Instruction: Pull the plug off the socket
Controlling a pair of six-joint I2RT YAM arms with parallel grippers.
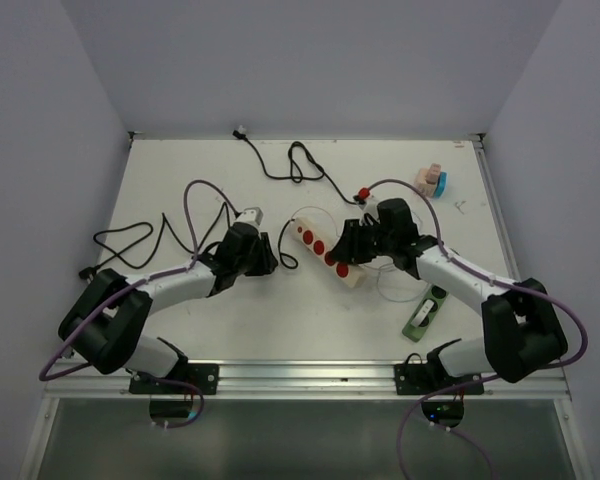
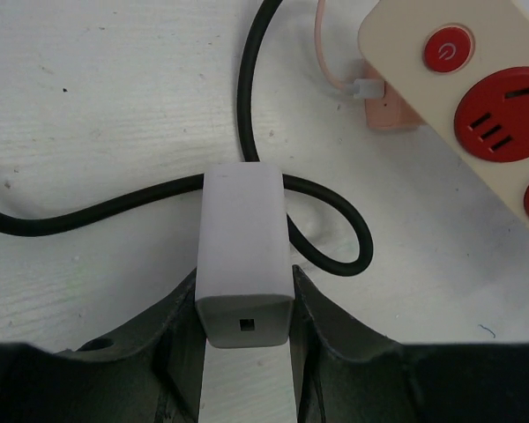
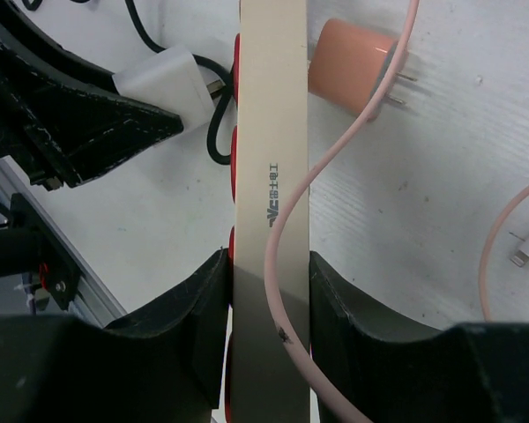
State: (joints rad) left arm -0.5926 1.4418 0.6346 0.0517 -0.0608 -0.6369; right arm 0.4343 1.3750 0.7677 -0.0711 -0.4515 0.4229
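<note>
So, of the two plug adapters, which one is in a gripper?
The white adapter, gripped by the left gripper. The pink adapter lies free on the table beside the power strip, prongs bare.

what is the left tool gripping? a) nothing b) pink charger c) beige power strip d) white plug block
D: the white plug block sits clamped in the left tool, apart from the beige power strip, which the right tool holds.

Power sign on red button (image 2: 448,48) of power strip (image 2: 392,31), small dark print (image 3: 274,196) along its side (not legible)
</note>
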